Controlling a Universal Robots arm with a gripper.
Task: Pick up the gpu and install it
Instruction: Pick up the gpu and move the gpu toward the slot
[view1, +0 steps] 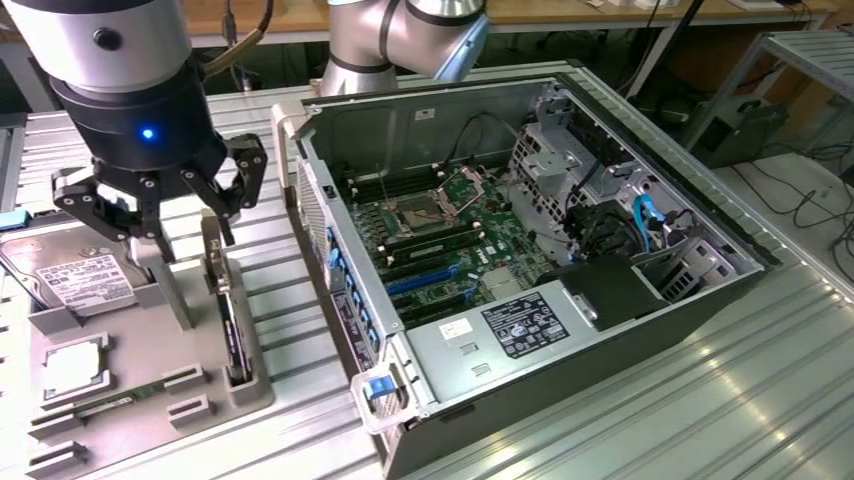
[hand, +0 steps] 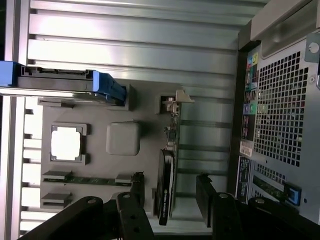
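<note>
The gpu (view1: 230, 320) is a thin black card standing on edge in a slot of the grey parts tray (view1: 160, 330), its silver bracket (view1: 212, 245) at the far end. My gripper (view1: 160, 222) hangs above the tray toward the exterior view's left of the card, open, with nothing in it. In the wrist view the gpu (hand: 166, 180) lies below, between the two dark fingertips (hand: 137, 192), which stand apart from it on either side. Its bracket (hand: 175, 102) points away from the gripper (hand: 171, 199).
An open computer case (view1: 441, 120) lies at the exterior view's right of the tray, motherboard and blue slots (view1: 427, 275) exposed. Its perforated rear panel (hand: 282, 110) is close beside the card. The tray also holds a hard drive (view1: 67, 280), a processor (view1: 74, 365) and a memory stick (hand: 87, 179).
</note>
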